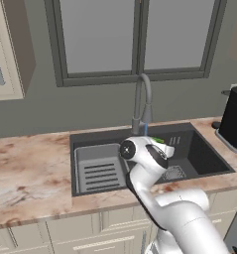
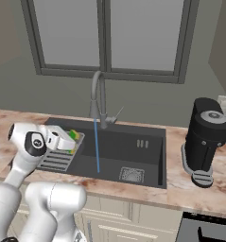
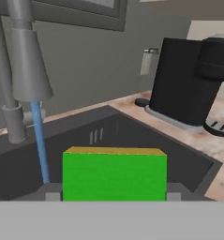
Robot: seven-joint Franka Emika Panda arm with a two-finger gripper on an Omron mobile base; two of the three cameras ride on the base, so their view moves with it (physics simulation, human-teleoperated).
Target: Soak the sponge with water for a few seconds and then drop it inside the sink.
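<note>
My gripper is shut on the sponge, a bright-green block with a yellowish top edge, held over the sink. The water runs as a thin blue stream from the faucet head, just left of the sponge and not touching it. In the right base view the sponge sticks out of the gripper above the sink's left part, left of the water. From the left base view the sponge sits by the water, over the sink.
A ribbed grey rack insert fills the sink's left part, and a square drain grate lies at its front right. A black coffee machine stands on the marble counter right of the sink. The faucet rises behind the basin.
</note>
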